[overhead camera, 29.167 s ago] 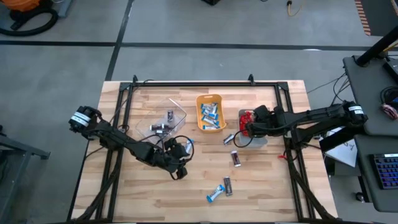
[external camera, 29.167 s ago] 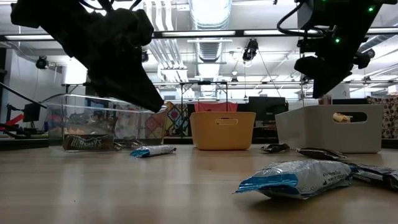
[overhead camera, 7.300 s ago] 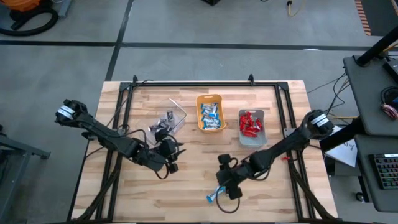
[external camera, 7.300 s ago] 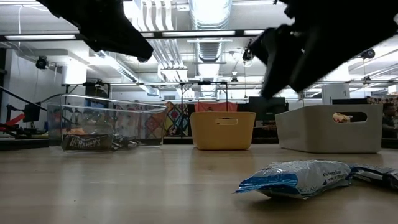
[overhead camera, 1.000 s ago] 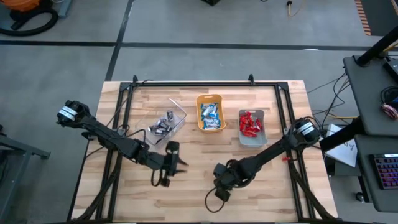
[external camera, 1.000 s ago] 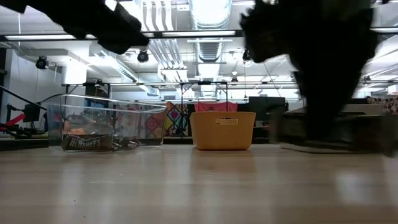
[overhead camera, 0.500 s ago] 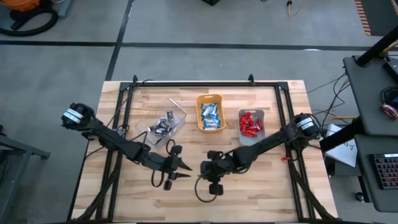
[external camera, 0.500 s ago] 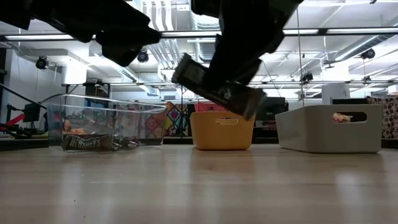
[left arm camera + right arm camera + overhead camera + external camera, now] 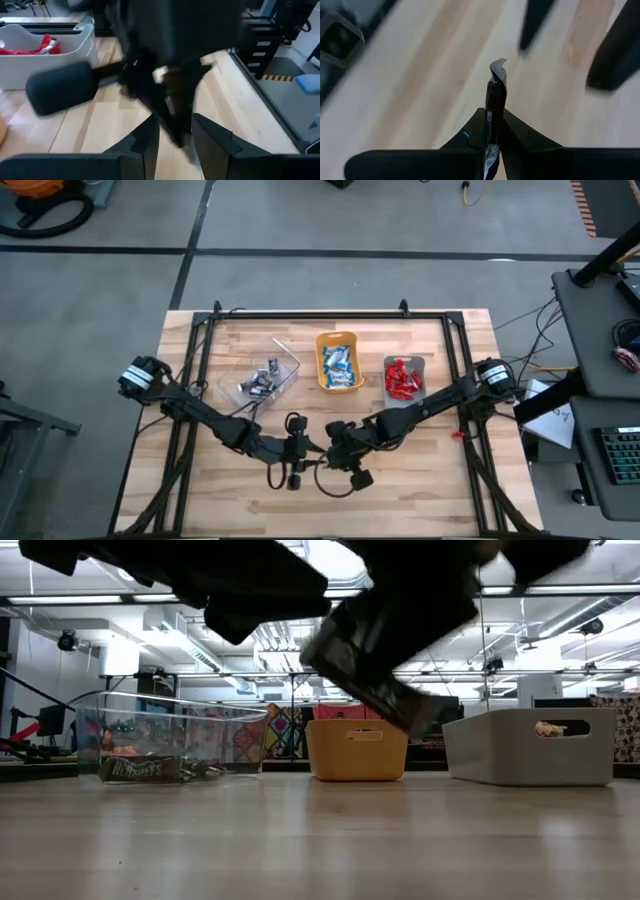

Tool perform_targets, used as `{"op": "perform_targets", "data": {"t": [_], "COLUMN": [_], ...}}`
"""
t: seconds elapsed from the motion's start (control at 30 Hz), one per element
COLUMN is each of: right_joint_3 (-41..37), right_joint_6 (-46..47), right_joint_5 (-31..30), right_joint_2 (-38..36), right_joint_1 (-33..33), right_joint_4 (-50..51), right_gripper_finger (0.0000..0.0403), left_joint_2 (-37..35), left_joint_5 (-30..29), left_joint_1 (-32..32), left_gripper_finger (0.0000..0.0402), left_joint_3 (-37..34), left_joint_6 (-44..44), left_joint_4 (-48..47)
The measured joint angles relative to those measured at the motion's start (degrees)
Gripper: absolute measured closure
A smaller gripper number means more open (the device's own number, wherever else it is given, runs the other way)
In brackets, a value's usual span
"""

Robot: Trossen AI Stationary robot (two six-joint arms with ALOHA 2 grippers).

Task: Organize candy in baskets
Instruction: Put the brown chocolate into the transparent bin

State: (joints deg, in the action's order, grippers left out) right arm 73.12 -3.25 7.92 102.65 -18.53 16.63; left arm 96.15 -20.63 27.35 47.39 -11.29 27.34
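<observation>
A dark silver-grey candy (image 9: 494,92) is held above the middle of the table in my right gripper (image 9: 335,442), which is shut on it. My left gripper (image 9: 296,450) faces it from the table's left and is open. In the left wrist view its two fingers stand on either side of the candy's dark free end (image 9: 178,131); whether they touch it I cannot tell. At the back stand three baskets: a clear one (image 9: 262,377) with dark candy, an orange one (image 9: 338,361) with blue-and-white candy, and a grey one (image 9: 405,383) with red candy. My right gripper pinches the candy's flat faces (image 9: 493,120) between its two fingers, the bar lying along the fingers. Its serrated end (image 9: 498,66) sticks out past the fingertips. The fingers slant down toward the table's left. In the low view the candy (image 9: 368,668) hangs tilted, clear of the table.
Black frame rails (image 9: 330,315) run along the table's back and sides. Loose cables (image 9: 338,486) hang from the two grippers. In the low view the clear (image 9: 170,740), orange (image 9: 357,750) and grey (image 9: 530,745) baskets stand in a row far behind the grippers.
My right gripper has risen from near the table's front and gone toward its left and far side, rolling its wrist, with the candy lifted clear. My left gripper has gone toward the table's right and tipped a little down, up to the candy.
</observation>
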Motion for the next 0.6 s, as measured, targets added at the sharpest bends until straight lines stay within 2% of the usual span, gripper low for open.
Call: {"op": "perform_targets", "data": {"t": [0.1, 0.27, 0.6], "right_joint_3": [-1.89, -6.13, -13.33], "right_joint_6": [-3.20, -5.02, -2.93], "right_joint_5": [0.05, 1.15, 2.62], "right_joint_2": [-0.34, -2.25, -6.67], "right_joint_1": [0.64, 1.86, 1.93], "right_joint_4": [-0.01, -3.98, -20.62], "right_gripper_finger": [0.0374, 0.0374, 0.0374], "left_joint_2": [0.59, 0.67, 0.49], "left_joint_5": [-0.11, -4.46, -8.04], "left_joint_1": [0.01, -0.03, -0.04], "left_gripper_finger": [0.0302, 0.0302, 0.0285], "left_joint_3": [1.13, 1.45, 1.17], "left_joint_6": [0.00, -2.52, -6.40], "left_joint_4": [0.06, 0.03, -0.38]}}
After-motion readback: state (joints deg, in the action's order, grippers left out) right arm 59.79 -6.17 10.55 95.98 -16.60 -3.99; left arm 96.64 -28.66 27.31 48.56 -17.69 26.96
